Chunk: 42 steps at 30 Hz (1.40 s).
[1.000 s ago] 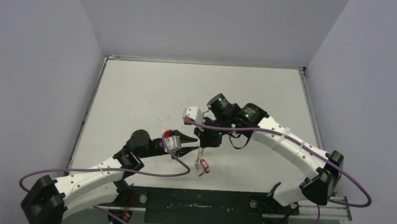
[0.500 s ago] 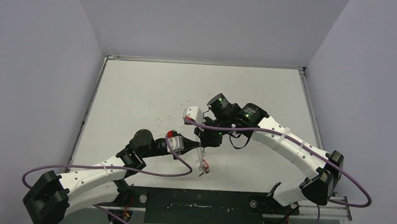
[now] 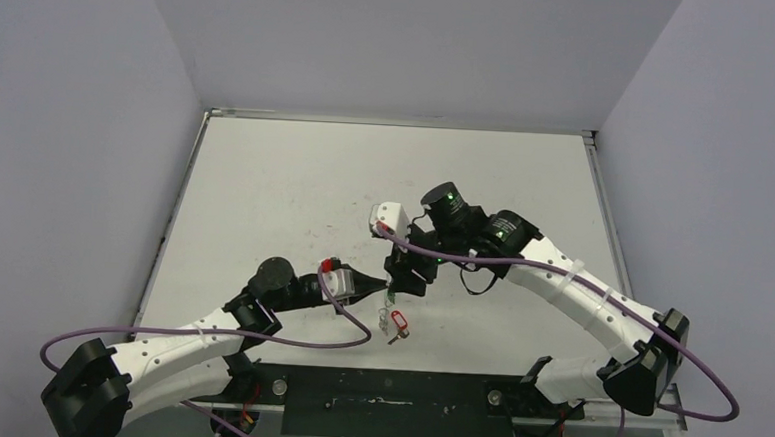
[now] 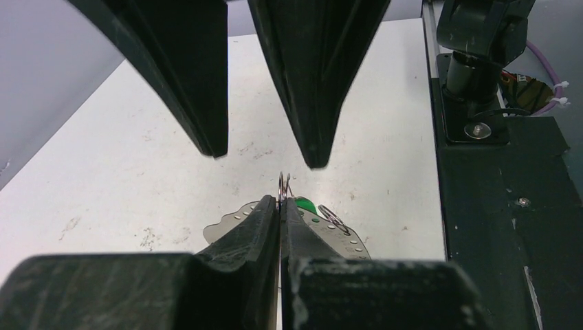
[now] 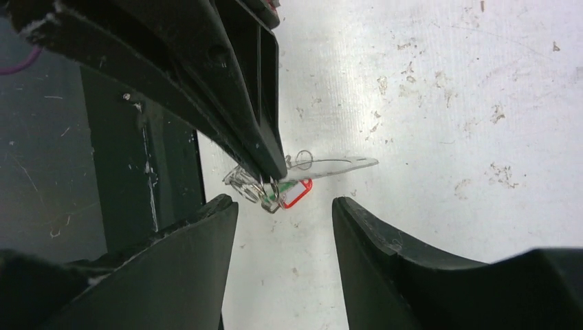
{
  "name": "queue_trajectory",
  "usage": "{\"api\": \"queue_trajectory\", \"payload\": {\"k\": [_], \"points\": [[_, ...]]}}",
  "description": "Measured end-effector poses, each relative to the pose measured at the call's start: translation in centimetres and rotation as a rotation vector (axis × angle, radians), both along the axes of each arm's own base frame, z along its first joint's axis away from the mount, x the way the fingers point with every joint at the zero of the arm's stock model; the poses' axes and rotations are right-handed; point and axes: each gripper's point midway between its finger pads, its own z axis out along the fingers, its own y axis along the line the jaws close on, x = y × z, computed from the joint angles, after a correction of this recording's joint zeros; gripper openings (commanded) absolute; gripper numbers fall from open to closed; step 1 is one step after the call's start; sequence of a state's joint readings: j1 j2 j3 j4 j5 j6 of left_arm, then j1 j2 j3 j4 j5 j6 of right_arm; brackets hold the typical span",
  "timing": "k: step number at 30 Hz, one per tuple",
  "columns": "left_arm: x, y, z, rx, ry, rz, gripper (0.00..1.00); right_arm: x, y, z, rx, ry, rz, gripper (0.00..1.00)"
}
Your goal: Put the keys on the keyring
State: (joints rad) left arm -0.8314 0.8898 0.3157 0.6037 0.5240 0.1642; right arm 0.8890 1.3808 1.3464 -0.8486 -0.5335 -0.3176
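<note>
The left hand (image 4: 280,210) is clamped shut on the keyring (image 4: 283,184), a thin silvery loop standing edge-on past its fingertips. Two silver keys (image 4: 237,218) hang beneath, splayed to either side, with a red tag (image 5: 295,194) and a green tag (image 4: 302,205). The right hand (image 4: 267,158) gapes wide just beyond.

The keyring (image 4: 283,184), a thin silvery wire loop seen edge-on, is pinched upright in the closed tips of the left gripper (image 4: 280,206). The keys (image 3: 393,322) bunch just beneath it, low over the table's (image 3: 265,192) near middle. Their red tag (image 5: 295,194) sits beside the green tag (image 4: 303,204).
</note>
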Motion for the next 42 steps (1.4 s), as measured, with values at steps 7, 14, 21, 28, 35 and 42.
{"api": "queue_trajectory", "payload": {"k": [7,14,21,28,35,42], "points": [[-0.1,0.2,-0.3,-0.003,0.005,0.004,0.0,1.4,-2.1,1.9,0.233,-0.02,-0.024,0.53],[-0.2,0.2,0.0,-0.019,-0.001,0.006,0.0,0.2,-2.0,0.2,0.377,-0.064,0.057,0.5],[-0.3,0.2,0.0,-0.02,0.0,0.006,0.0,0.0,-1.3,-0.3,0.479,-0.119,0.084,0.44],[-0.3,0.2,0.0,-0.021,0.003,0.005,0.0,0.3,-0.4,0.8,0.538,-0.159,0.113,0.43],[-0.3,0.2,0.1,-0.022,0.005,0.006,0.0,0.2,0.1,0.2,0.526,-0.153,0.133,0.46],[-0.4,0.3,0.3,-0.027,0.0,0.006,0.0,-0.3,0.3,0.0,0.525,-0.16,0.162,0.42]]}}
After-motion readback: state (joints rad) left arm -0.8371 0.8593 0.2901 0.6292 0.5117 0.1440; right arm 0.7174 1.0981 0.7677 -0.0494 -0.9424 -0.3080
